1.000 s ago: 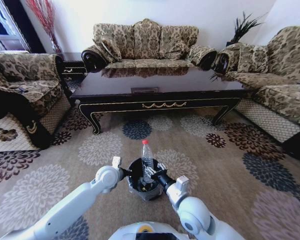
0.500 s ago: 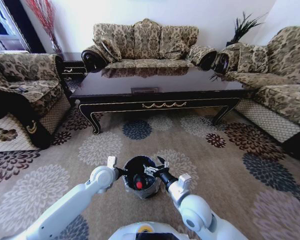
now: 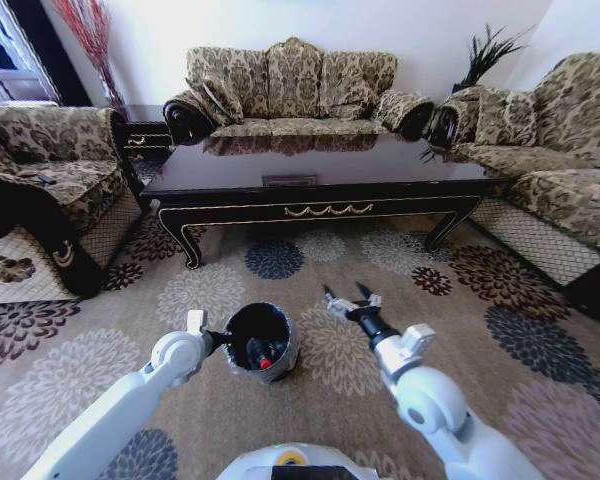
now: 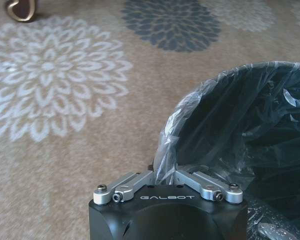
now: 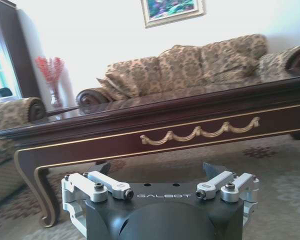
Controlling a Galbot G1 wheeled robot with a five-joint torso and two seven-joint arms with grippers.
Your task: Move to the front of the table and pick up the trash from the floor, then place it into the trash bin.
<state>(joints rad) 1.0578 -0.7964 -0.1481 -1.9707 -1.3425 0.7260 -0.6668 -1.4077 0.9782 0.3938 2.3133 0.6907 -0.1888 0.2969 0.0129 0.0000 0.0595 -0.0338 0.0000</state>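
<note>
Black round plastic-lined trash bin (image 3: pixel 260 340) is pinched at its rim by the left gripper (image 3: pixel 212 338); a red-capped bottle (image 3: pixel 263 357) lies inside. Right gripper (image 3: pixel 348 297), beside the bin, is spread and empty. The drop looks done; no more floor trash can be seen.

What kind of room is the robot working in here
Most likely a home living room: patterned beige-and-brown upholstered sofas surround a long glossy dark wood coffee table with gold trim, a floral-medallion beige carpet covers the floor, and a framed picture hangs on the wall.

Patterned brown sofas (image 3: pixel 292 85) on three sides, white wall (image 3: pixel 410 30) behind, red branches (image 3: pixel 88 35) in the corner.
</note>
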